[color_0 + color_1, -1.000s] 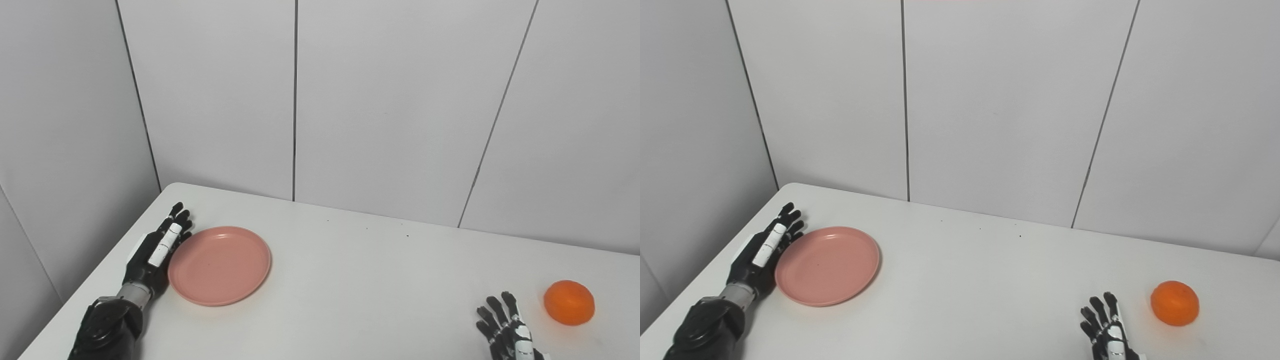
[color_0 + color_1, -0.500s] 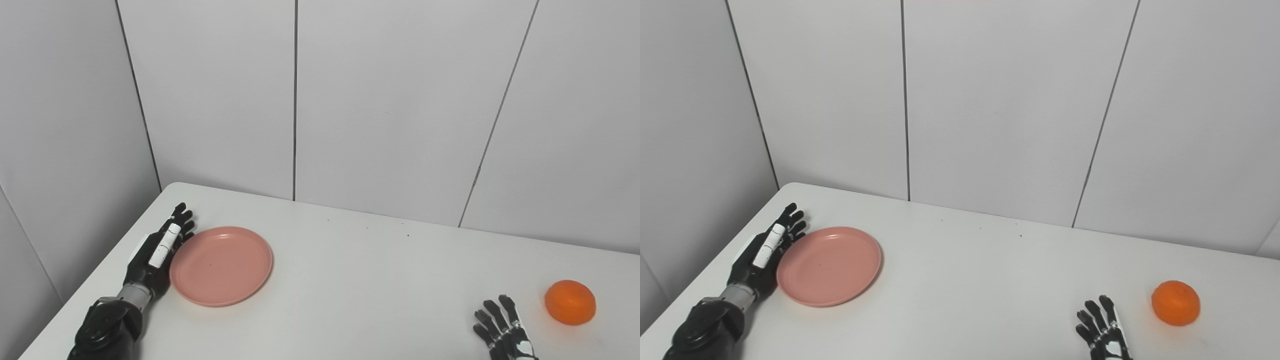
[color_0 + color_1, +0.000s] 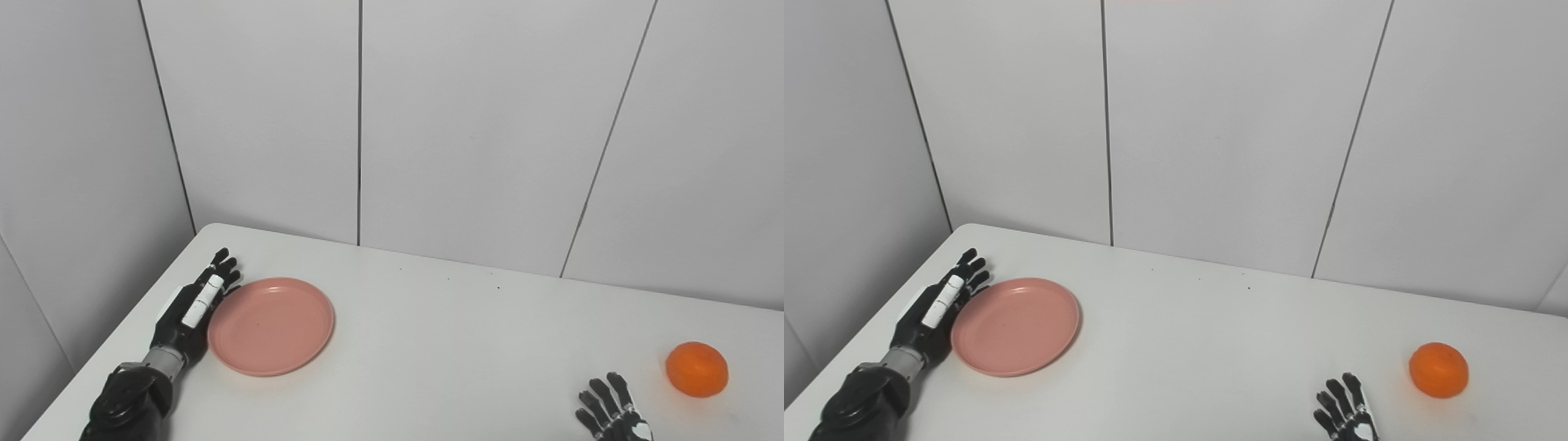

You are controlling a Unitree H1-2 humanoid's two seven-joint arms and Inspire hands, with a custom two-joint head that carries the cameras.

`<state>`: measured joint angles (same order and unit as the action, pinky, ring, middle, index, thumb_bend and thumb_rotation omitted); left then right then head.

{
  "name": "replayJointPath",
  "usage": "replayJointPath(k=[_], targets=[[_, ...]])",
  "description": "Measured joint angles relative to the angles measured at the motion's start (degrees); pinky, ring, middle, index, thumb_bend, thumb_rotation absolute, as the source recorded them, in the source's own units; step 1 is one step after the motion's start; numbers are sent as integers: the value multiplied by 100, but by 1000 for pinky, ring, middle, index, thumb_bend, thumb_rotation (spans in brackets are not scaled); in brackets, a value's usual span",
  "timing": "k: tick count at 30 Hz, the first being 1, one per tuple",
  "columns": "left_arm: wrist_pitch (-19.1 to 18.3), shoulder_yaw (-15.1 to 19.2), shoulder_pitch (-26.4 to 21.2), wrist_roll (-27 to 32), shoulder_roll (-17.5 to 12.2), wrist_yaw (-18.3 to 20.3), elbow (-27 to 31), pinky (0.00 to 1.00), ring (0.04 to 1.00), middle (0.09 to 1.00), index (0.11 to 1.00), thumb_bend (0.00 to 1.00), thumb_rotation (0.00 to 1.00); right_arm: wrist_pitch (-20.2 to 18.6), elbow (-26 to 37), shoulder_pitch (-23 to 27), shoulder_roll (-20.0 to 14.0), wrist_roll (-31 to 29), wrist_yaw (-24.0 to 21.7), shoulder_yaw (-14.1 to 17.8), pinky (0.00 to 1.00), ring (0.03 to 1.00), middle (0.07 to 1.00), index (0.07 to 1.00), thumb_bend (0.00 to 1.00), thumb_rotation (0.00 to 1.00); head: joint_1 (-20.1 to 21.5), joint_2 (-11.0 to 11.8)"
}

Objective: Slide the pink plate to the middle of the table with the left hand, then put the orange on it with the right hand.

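Note:
The pink plate (image 3: 271, 324) lies flat on the left part of the white table (image 3: 441, 343). My left hand (image 3: 193, 306) rests on the table along the plate's left rim, fingers straight and apart, touching the rim and holding nothing. The orange (image 3: 697, 369) sits near the table's right side. My right hand (image 3: 609, 413) shows at the bottom edge, left of the orange and apart from it, its fingers spread open; the palm is cut off by the frame.
Grey wall panels stand behind the table and along its left side. The table's rounded back-left corner (image 3: 211, 231) lies just beyond my left hand. Bare tabletop stretches between the plate and the orange.
The plate has shifted very slightly to the right with my left hand against it. My right hand has drawn back toward the bottom edge. The orange has stayed put.

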<state>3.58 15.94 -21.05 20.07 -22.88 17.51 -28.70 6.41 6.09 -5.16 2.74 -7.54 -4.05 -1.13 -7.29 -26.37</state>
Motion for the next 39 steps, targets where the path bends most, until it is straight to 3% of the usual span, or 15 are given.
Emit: replayJointPath(k=[3,12,31,39], targets=[[-57,1,0,1,75,-35,81,947,992,1000,1000,884,701,-18,10,-10,0,-16,0,-10,885,894,913,950,748,997,0,0],[-306,-98,4,-40,416,-228,418,928,973,1000,1000,962,694,-22,18,-12,0,-9,5,-33,882,889,912,949,750,995,0,0],[-546,-251,73,-156,588,-480,842,870,946,986,1000,968,687,-46,22,-15,-2,24,53,-45,881,885,908,949,737,1000,18,-44],[-756,-355,195,-179,667,-565,1236,862,942,980,987,913,686,-70,23,-16,-3,42,55,-46,879,882,907,950,735,999,35,-53]])
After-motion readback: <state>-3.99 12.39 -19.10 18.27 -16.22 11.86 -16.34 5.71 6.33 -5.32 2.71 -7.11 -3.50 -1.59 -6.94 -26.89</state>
